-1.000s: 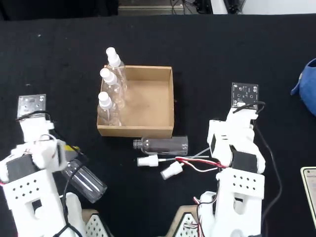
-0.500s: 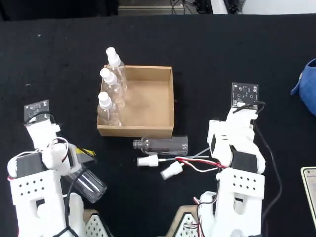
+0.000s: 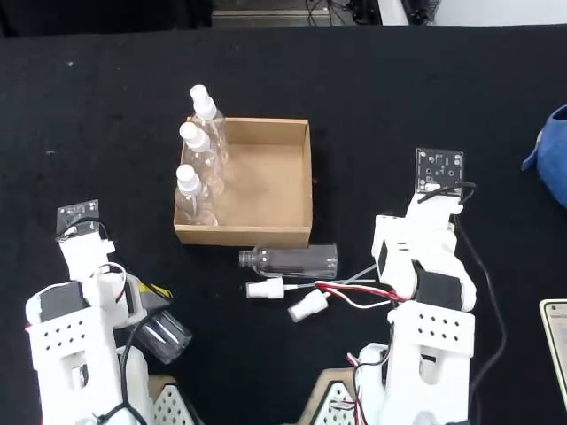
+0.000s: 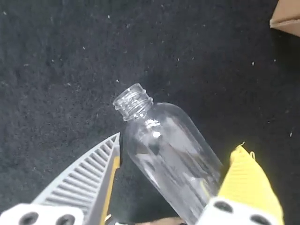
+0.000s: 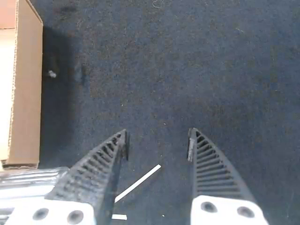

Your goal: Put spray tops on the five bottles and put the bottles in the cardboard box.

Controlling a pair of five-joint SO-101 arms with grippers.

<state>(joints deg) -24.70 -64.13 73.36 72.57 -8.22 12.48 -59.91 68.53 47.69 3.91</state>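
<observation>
Three capped bottles (image 3: 197, 168) stand in the box (image 3: 266, 235). Our left jaws are open around a fourth bottle (image 4: 168, 154), uncapped; the fifth bottle (image 3: 292, 260) and two spray tops (image 3: 265, 289) lie beside our right jaws, spread empty. Two cappings remain.

Left tool (image 4: 178, 142) open around a bottle (image 4: 164, 157), right tool (image 5: 158, 132) spread apart, pointing down
</observation>
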